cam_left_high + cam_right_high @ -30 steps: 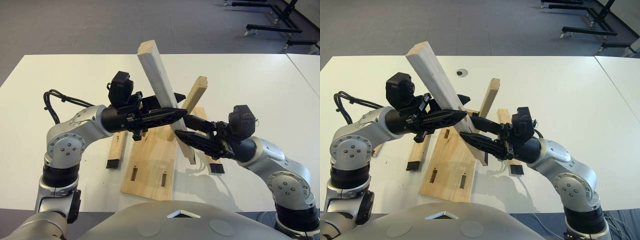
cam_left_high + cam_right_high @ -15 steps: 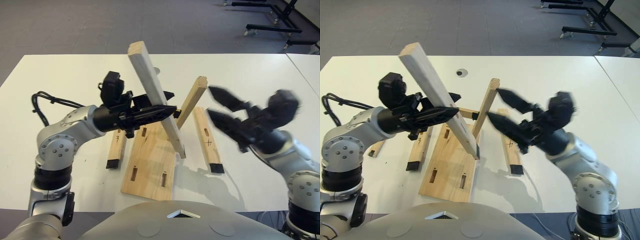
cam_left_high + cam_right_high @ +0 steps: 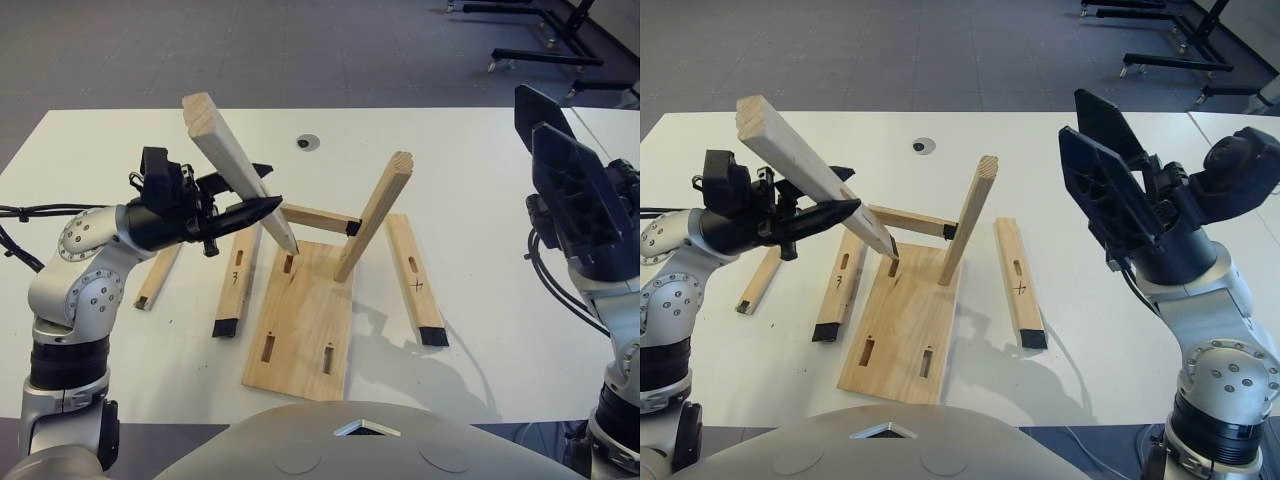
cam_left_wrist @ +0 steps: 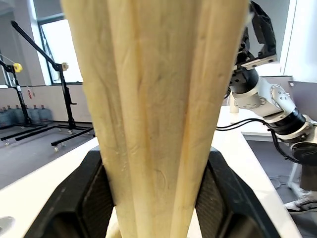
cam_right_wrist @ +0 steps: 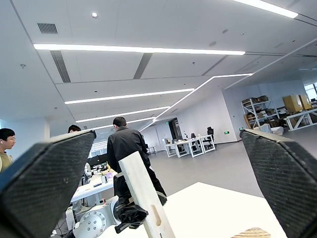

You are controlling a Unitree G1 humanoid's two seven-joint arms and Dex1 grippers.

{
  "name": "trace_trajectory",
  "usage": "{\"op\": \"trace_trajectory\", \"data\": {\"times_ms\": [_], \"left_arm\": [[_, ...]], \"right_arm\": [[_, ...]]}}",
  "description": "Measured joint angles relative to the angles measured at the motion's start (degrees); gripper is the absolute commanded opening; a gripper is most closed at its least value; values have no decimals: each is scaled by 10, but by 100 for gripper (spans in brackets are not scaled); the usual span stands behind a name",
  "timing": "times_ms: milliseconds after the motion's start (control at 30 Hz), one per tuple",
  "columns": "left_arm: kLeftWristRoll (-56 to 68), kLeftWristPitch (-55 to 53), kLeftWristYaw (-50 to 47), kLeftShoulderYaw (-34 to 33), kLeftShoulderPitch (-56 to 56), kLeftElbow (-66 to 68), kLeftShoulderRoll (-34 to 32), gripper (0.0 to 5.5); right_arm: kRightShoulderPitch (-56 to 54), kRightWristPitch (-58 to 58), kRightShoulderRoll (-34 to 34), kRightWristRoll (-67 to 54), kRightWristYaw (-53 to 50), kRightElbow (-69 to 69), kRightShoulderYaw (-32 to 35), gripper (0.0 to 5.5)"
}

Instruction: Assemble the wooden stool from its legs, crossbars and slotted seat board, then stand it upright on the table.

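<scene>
We find the left claw [image 3: 264, 206] clenched on a leg [image 3: 224, 148], tilted above the worktop [image 3: 480, 180], its lower end near the far edge of the flat-lying board [image 3: 305, 330]. The right claw [image 3: 533, 118] is released, raised well apart.

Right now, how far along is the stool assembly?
Done: one wooden leg stands in the slotted seat board, a crossbar joined to it. In hand: the left gripper holds a second leg, tilted, end near the board. Left: two legs and a loose crossbar lie on the table; right gripper open, empty.
</scene>
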State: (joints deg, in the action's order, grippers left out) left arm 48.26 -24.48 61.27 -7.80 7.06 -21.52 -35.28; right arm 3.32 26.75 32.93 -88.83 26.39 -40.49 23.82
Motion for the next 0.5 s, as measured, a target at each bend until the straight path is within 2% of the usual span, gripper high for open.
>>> {"op": "trace_trajectory", "data": {"times_ms": [100, 233, 500], "left_arm": [[6, 2, 38, -14, -10, 14, -13, 202], [-6, 53, 61, -26, -6, 72, 8, 202], [-112, 169, 98, 17, 14, 167, 37, 202]], "right_arm": [[-1, 0, 0, 0, 0, 2, -2, 536], [-6, 2, 2, 0, 1, 6, -10, 536], [-44, 19, 16, 0, 13, 28, -34, 536]]}}
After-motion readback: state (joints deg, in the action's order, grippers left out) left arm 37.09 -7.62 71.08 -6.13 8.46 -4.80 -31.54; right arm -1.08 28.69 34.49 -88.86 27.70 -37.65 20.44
